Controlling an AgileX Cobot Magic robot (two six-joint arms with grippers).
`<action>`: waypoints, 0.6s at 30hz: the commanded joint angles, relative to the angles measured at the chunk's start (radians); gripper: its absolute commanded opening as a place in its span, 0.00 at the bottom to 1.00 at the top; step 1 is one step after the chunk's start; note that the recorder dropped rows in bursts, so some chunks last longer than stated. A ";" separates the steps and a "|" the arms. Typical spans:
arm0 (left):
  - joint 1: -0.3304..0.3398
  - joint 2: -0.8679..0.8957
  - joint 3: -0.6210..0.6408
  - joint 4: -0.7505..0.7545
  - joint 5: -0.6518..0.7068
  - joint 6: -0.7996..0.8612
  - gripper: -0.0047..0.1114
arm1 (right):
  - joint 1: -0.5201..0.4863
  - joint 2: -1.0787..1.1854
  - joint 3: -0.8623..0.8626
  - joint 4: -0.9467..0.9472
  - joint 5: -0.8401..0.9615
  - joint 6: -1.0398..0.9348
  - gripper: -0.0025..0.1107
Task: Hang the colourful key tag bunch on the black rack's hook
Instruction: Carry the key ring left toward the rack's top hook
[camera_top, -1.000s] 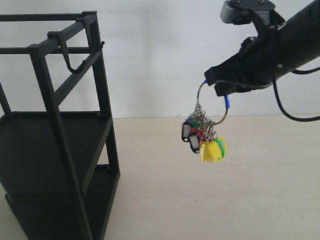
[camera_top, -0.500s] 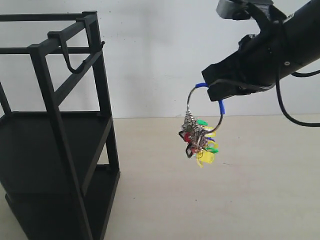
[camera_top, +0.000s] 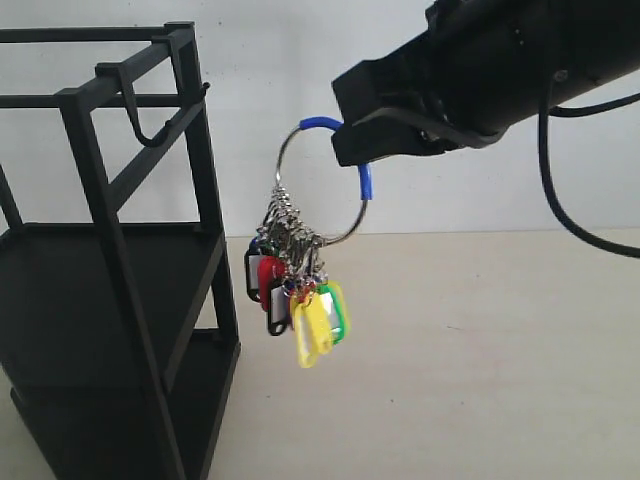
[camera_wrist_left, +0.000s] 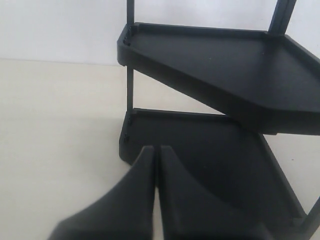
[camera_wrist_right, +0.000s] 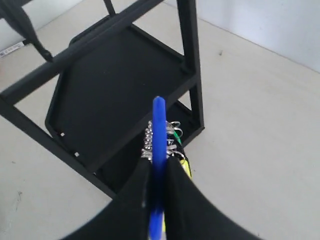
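My right gripper is shut on the blue sleeve of the colourful key tag bunch. The large ring hangs in the air below it, with small silver rings and red, yellow, green and blue tags dangling. The bunch is right of the black rack, apart from it and lower than the hook, which curves down from the rack's top bar. My left gripper is shut with nothing in it, near the rack's lower shelf; the exterior view does not show it.
The rack stands on a pale tabletop against a white wall. Its upright post stands between the bunch and the hook. A black cable loops below the right arm.
The right arm has carried the key bunch leftward and a little higher, towards the rack. The tags swing below the ring. The rack has not moved.
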 joint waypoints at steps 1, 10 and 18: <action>-0.001 -0.002 -0.001 0.005 -0.008 0.003 0.08 | 0.058 -0.011 -0.001 0.009 -0.073 0.007 0.02; -0.001 -0.002 -0.001 0.005 -0.008 0.003 0.08 | 0.175 -0.011 -0.001 0.006 -0.231 0.024 0.02; -0.001 -0.002 -0.001 0.005 -0.008 0.003 0.08 | 0.177 0.012 -0.001 0.008 -0.285 0.031 0.02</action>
